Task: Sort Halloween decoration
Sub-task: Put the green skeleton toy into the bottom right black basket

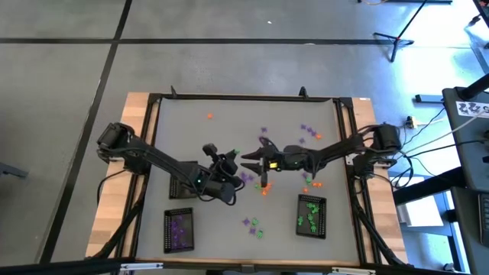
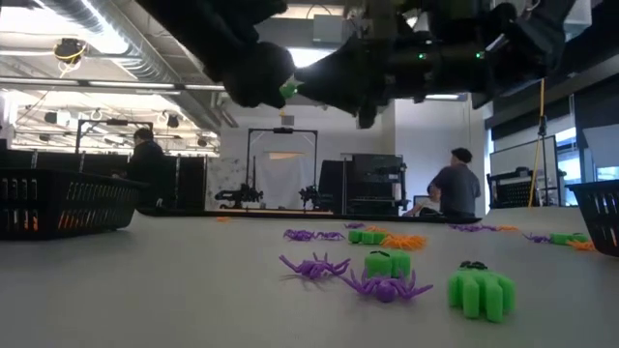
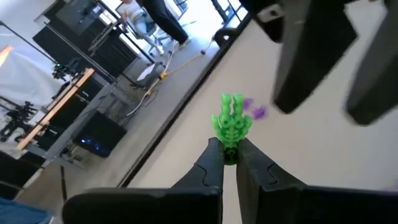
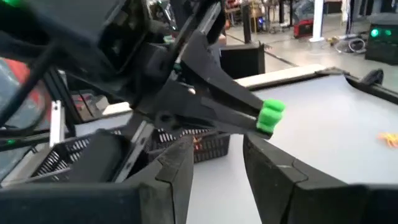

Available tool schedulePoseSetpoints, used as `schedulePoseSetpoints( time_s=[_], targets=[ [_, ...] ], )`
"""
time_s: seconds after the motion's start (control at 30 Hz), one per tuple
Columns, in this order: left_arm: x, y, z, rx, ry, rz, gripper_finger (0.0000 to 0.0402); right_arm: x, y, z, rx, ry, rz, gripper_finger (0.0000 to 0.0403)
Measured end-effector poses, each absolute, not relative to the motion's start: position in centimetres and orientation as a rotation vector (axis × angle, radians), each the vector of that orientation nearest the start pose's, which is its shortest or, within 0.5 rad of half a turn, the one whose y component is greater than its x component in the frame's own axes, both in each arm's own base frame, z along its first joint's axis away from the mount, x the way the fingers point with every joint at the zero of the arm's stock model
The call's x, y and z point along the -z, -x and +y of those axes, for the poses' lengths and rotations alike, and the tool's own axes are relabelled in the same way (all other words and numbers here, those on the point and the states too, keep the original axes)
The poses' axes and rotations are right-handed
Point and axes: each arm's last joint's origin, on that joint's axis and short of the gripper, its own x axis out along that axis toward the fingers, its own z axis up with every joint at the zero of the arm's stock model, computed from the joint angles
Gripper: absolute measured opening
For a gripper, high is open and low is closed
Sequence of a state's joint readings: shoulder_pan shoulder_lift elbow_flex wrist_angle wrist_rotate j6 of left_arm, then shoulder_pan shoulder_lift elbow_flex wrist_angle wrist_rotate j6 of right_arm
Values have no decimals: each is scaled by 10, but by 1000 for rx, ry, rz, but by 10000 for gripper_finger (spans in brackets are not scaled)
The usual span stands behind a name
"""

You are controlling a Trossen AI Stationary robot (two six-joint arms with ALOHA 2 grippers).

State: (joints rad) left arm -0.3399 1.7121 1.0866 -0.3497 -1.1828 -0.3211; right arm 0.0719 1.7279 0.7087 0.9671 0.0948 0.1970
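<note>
Left jaws (image 3: 229,154) pinched on green trinket (image 3: 232,122) protruding beyond tips, right jaws (image 4: 214,163) parted, empty

No readable text, labels, brands or numbers anywhere; sheet at the high view's right edge has marks too small to read.

Two matte black, slender jointed arms, the left arm (image 1: 157,159) and the right arm (image 1: 336,150), end in bulky round shoulder housings. Smooth, wedge-shaped black plastic fingers (image 3: 208,167) taper to blunt tips.
</note>
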Motion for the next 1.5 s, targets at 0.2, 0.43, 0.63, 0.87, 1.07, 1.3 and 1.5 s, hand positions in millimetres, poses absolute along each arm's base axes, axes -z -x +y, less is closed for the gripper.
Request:
schedulePoseSetpoints(
  time_s=[0.2, 0.43, 0.63, 0.87, 1.07, 1.3, 1.5],
  targets=[
    [-196, -328, -90, -846, -399, 600, 0, -181, -350, 20, 104, -189, 45, 138],
    [-194, -329, -93, -836, -389, 591, 0, -179, -351, 19, 170, -180, 84, 138],
    [-194, -328, -94, -837, -404, 597, 0, -173, -350, 18, 205, -141, 149, 138],
    [-194, -326, -94, -854, -424, 596, 0, -170, -349, 17, 214, -115, 179, 138],
    [-194, -327, -94, -852, -421, 595, 0, -175, -351, 18, 173, -150, 126, 138],
    [-195, -328, -95, -853, -403, 578, 0, -177, -351, 15, 177, -171, 110, 138],
    [-196, -329, -95, -855, -391, 565, 0, -178, -351, 8, 168, -204, 99, 138]
  ],
)
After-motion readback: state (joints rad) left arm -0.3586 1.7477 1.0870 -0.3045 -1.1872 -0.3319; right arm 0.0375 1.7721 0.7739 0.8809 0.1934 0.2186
